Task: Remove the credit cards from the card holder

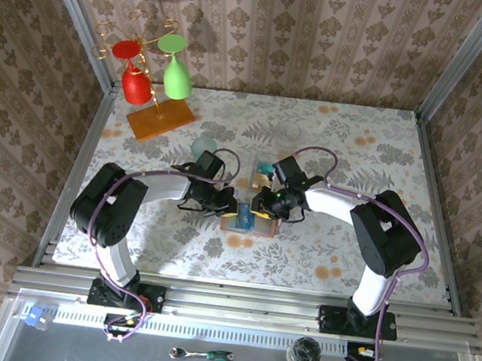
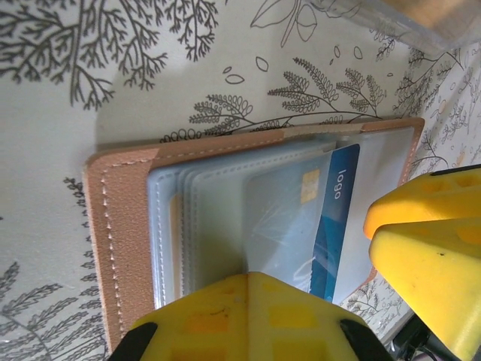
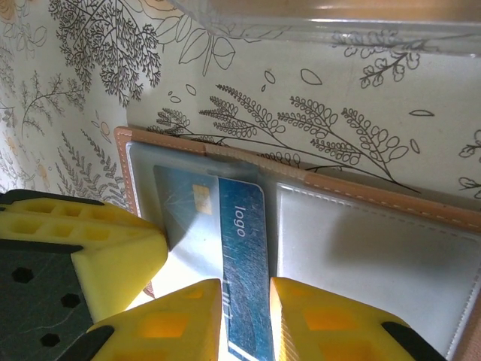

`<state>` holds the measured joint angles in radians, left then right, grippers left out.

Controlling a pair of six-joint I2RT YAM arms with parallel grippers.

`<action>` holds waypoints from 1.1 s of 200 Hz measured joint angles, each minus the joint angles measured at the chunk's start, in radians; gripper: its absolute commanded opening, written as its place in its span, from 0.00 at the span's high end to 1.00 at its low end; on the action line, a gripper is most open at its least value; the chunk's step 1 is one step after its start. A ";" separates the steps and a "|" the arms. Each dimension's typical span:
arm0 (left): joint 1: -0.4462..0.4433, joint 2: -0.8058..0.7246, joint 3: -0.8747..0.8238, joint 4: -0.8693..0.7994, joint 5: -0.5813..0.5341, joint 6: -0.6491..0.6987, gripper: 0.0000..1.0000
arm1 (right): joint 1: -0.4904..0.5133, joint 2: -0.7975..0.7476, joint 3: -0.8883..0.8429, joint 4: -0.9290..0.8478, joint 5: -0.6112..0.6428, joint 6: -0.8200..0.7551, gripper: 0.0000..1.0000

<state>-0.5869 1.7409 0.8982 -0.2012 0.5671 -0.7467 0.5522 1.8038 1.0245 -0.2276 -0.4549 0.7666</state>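
Two claws meet over one holder (image 2: 120,233) at the middle of the desk (image 1: 384,163). One card (image 2: 336,218) shows plainly in it, pale with a gold chip and a blue band marked "logo". A thin orange edge in a pocket further left may be a second one; I cannot tell. The holder lies open and flat, a brown border round clear pockets.

The left claw (image 2: 248,289) has its jaws closed together into one yellow block. Its tip is down on the clear pockets, just left of the card in the left wrist view. Whether it pinches a sleeve I cannot tell.

The right claw (image 3: 246,289) has its jaws a narrow gap apart, tips down on the holder. The blue band runs through the gap and meets both fingers. Whether they clamp the card or only press on it I cannot tell. Both claws stand just beside each other and leave the near end of the card in view between them.

Around them, from the left:
- One rack (image 1: 160,122) on an orange wooden base stands at the far left corner, well apart from the holder.
- On it hang one red glass (image 1: 136,82) and one green glass (image 1: 177,76), both upside down.
- One small round thing (image 1: 204,148) lies between rack and holder.
- One clear box (image 3: 316,26) sits near the holder's far edge.
- On the ledge in front of the arm bases lie one wrench (image 1: 202,354) and, further right, one tumbler (image 1: 303,354).
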 measured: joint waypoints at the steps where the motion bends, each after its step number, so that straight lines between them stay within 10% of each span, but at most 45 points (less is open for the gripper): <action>1: 0.000 0.000 0.000 0.000 0.000 0.000 1.00 | 0.000 0.000 0.000 0.000 0.000 0.000 0.76; 220: 0.005 0.000 -0.007 0.006 0.002 0.000 0.96 | -0.005 0.000 -0.039 0.044 -0.043 0.022 0.76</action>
<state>-0.5816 1.7409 0.8913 -0.1951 0.5686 -0.7467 0.5468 1.8038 0.9852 -0.1833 -0.4976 0.7887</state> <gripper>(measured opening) 0.050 0.240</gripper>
